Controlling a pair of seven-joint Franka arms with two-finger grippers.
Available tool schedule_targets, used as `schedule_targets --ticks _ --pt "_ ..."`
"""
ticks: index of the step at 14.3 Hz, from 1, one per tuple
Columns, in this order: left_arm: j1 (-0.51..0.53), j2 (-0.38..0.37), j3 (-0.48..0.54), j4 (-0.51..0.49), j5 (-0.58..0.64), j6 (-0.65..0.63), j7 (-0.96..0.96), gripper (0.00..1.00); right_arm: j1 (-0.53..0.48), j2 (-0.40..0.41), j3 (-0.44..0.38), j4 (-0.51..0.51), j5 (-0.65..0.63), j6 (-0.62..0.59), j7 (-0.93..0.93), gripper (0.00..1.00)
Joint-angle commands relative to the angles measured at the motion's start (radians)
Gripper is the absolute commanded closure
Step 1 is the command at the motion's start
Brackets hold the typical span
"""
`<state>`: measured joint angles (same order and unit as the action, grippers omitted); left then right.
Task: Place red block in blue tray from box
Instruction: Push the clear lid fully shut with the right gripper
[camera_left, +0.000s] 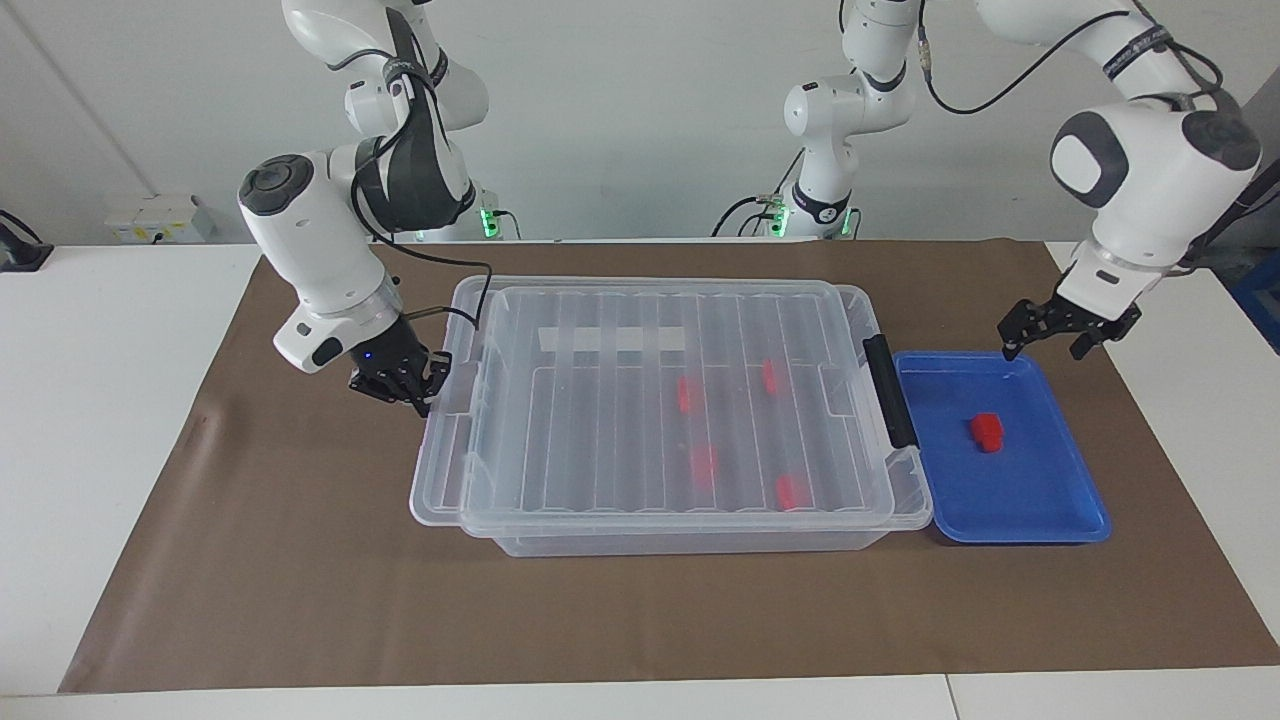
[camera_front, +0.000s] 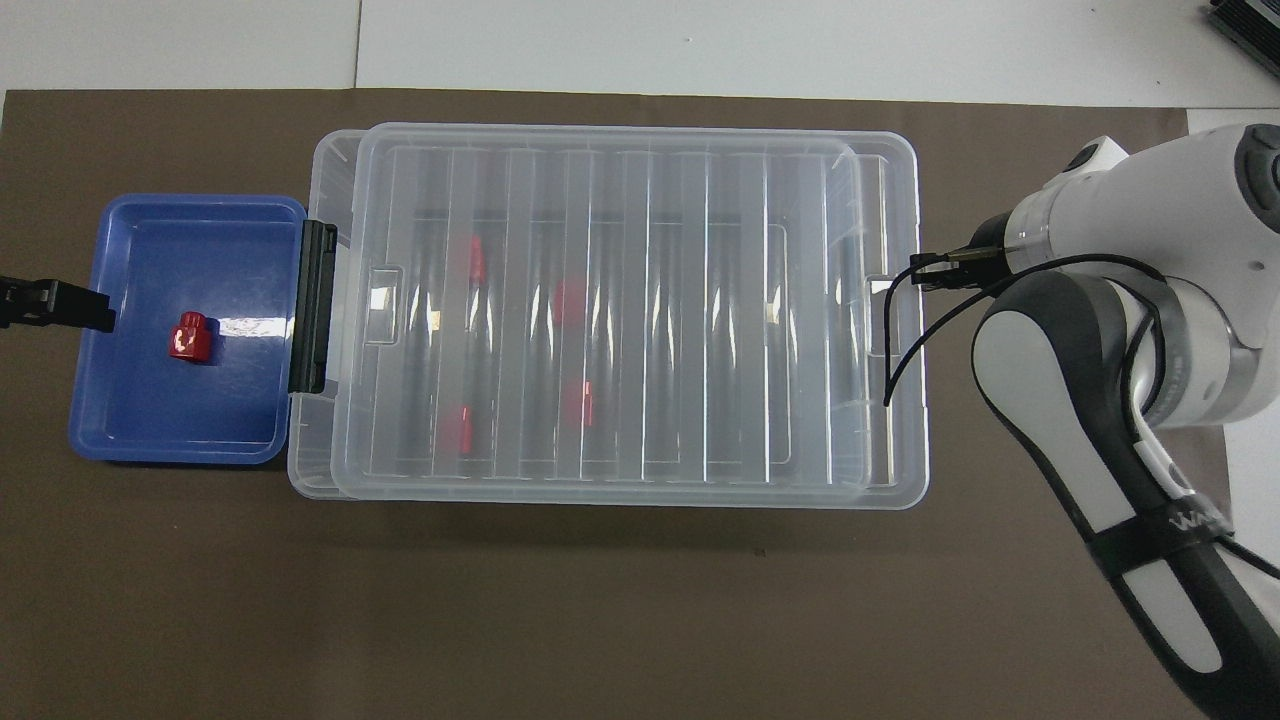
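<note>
Near the robots, L gripper (camera_left: 1065, 330) hangs over the blue tray (camera_left: 1050, 515) rim, jaws spread wide w/ nothing in them: looks like a release pose. R gripper (camera_left: 400, 380) sits low at the box (camera_left: 660, 540) end toward the right arm, touching the lid edge, prob steadying it; jaws shut. Red block (camera_left: 986, 431) lies mid-tray, apart from walls, narrow stub pointing away from the robots, long axis same way. Four more red blocks under the lid.
</note>
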<state>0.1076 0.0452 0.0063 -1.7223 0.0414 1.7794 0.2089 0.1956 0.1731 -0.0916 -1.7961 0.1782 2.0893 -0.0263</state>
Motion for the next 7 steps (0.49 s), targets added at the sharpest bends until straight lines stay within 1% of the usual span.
schedule_targets --ticks 1,4,7 --pt "-0.008 -0.088 -0.009 0.023 -0.014 -0.142 0.004 0.00 0.001 -0.003 0.007 -0.017 0.027 0.026 0.016 1.00" --pt "-0.008 -0.137 -0.034 0.018 -0.015 -0.228 0.003 0.00 0.001 -0.003 0.007 -0.019 0.049 0.026 0.014 1.00" --pt "-0.008 -0.139 -0.066 0.012 -0.015 -0.221 -0.035 0.00 0.001 -0.004 0.007 -0.026 0.055 0.026 0.009 1.00"
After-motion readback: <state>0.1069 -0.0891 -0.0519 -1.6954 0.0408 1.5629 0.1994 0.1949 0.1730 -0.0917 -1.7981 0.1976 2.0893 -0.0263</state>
